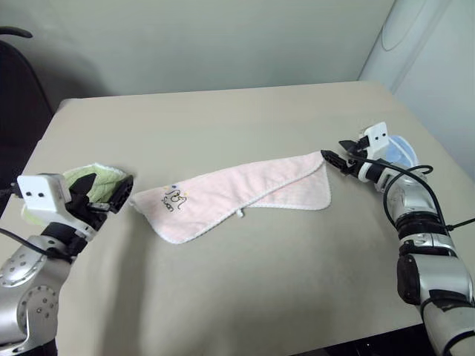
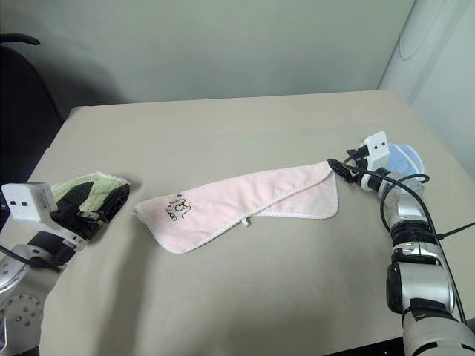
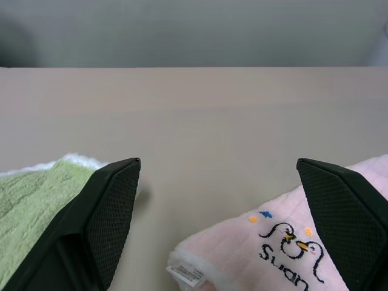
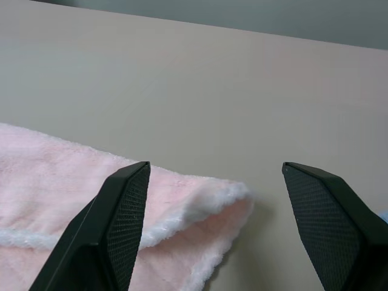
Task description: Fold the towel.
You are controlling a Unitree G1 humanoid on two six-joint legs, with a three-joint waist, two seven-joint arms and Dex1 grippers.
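Spread wide at the lower left of the frame, the left gripper (image 1: 122,194) is held just beside the printed end of the pale pink terry towel (image 1: 237,194), which is laid folded lengthwise across the middle of the beige table (image 1: 223,119). At centre right, the right gripper (image 1: 332,157) is likewise spread, just beside the towel's other end, nothing being pinched. A light green ribbed towel (image 1: 93,178) is seen behind the left gripper, and a light blue cloth (image 1: 401,152) behind the right.

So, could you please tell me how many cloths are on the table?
3: the pink towel lies across the middle, a green towel sits beside the left end effector, and a blue cloth lies behind the right end effector.

One pink towel (image 1: 237,196), one green towel (image 1: 93,180), one blue cloth (image 1: 401,150).
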